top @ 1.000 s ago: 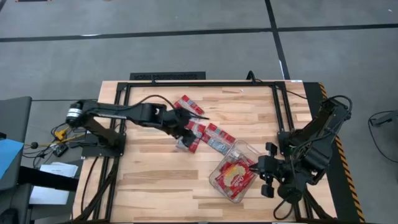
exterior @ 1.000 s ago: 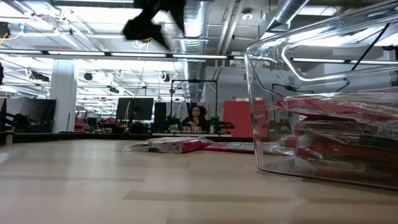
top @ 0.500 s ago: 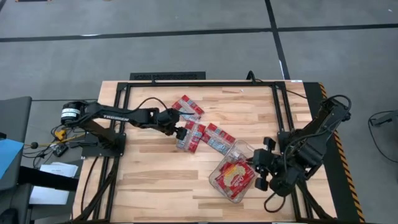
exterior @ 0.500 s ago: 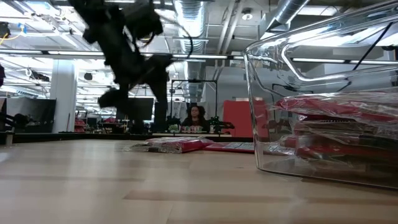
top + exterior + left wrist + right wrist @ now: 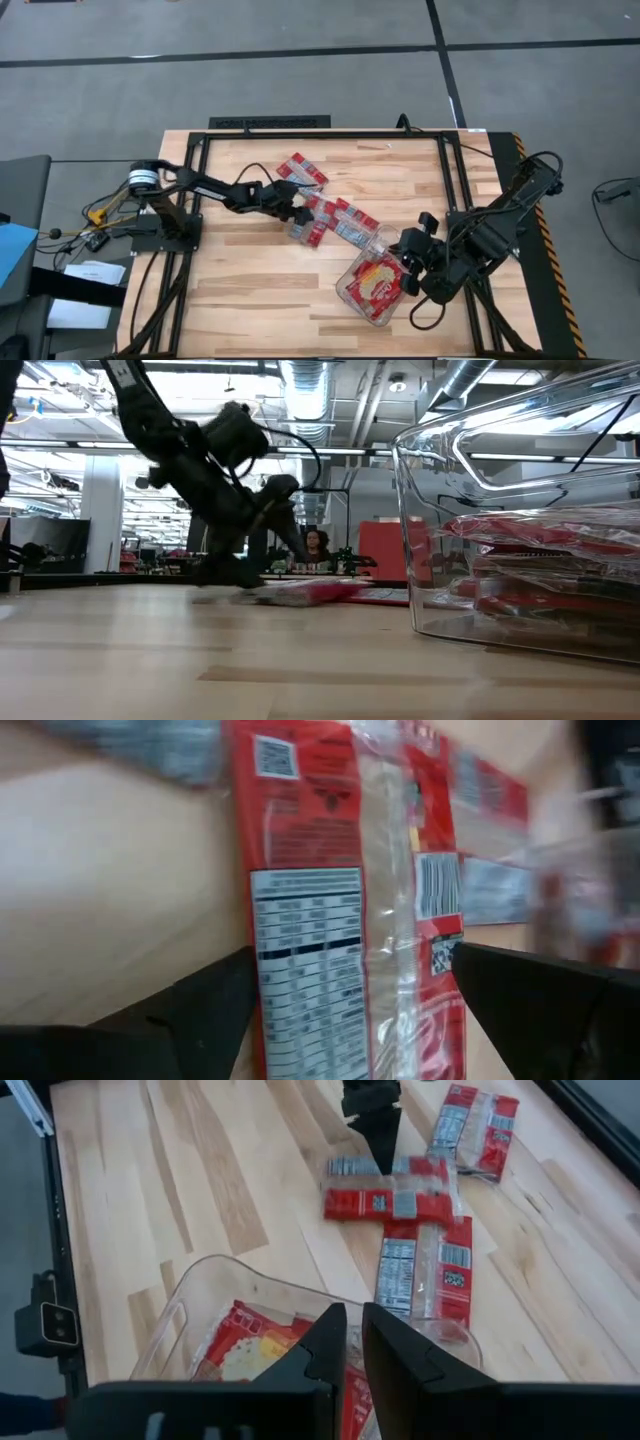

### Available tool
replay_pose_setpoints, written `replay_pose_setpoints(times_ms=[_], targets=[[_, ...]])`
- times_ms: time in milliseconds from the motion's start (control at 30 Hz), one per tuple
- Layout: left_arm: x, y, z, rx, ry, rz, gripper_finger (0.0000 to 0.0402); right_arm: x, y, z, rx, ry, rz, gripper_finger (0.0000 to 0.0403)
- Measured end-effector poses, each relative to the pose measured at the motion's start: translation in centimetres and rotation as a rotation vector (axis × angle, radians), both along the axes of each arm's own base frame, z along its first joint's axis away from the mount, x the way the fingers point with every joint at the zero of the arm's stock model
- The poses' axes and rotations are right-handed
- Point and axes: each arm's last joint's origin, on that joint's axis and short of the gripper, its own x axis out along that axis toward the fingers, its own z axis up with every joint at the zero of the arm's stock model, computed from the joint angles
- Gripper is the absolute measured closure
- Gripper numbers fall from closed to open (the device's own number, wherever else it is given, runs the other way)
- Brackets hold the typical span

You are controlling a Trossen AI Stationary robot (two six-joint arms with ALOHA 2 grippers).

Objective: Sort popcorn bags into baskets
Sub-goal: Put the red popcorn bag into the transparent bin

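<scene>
**Left claw spread over a loose packet; right claw at the tub**

Nearest, the clear rectangular plastic tub (image 5: 378,278) sits right of centre, several flat red popcorn packets (image 5: 378,283) inside. The right gripper (image 5: 408,270) hangs at its right rim, fingers nearly together, empty. Farther back, at mid-table, the left gripper (image 5: 299,213) is low, fingers spread wide to either side of one red packet (image 5: 345,900), not clamped. One more loose packet lies beside it, and another (image 5: 302,170) farther off.

One tub (image 5: 375,285), several popcorn bags (image 5: 303,171)
</scene>
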Motion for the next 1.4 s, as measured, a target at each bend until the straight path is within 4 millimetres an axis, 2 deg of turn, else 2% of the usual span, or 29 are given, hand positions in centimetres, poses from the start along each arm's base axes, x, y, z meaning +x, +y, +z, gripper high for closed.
replay_pose_setpoints(times_ms=[100, 200, 300, 533, 600, 733, 867, 1000, 1167, 1267, 1400], targets=[[0.8, 0.0, -0.7, -0.032, -0.072, -0.038, 0.009, 0.1, -0.1, 0.0, 0.011, -0.003, -0.014, 0.034], [1.2, -0.2, -1.8, -0.057, -0.072, -0.032, 0.0134, 0.1, -0.1, 0.0, 0.013, -0.004, -0.015, 0.034], [1.5, -0.4, -2.4, -0.053, -0.07, -0.026, 0.0195, 0.1, -0.1, 0.0, 0.019, -0.007, -0.021, 0.034], [2.2, -0.7, -2.1, 0.016, -0.081, -0.093, 0.0361, 0.1, -0.1, 0.0, 0.02, -0.014, -0.032, 0.034], [2.5, -0.7, -1.9, 0.024, -0.076, -0.108, 0.0389, 0.1, -0.1, 0.0, 0.017, -0.019, -0.036, 0.034], [3.3, -0.6, -1.3, -0.011, -0.09, -0.102, 0.0398, 0.1, -0.1, 0.1, 0.022, -0.029, -0.045, 0.034], [3.5, -0.7, 0.6, -0.056, -0.136, -0.126, 0.0401, 0.1, 0.0, 0.1, 0.026, -0.033, -0.044, 0.034], [3.0, -1.0, 4.5, -0.059, -0.221, -0.134, 0.0401, 0.1, 0.1, 0.1, 0.031, -0.035, -0.038, 0.034], [1.6, -1.2, 8.8, -0.024, -0.323, -0.045, 0.0401, -0.1, 0.3, 0.1, 0.032, -0.034, -0.026, 0.034], [1.0, -2.4, 10.9, -0.038, -0.403, -0.018, 0.0401, -0.1, 0.3, 0.1, 0.034, -0.034, -0.025, 0.034], [0.7, -4.5, 12.7, -0.061, -0.496, 0.008, 0.0401, -0.1, 0.3, 0.1, 0.031, -0.031, -0.024, 0.034]])
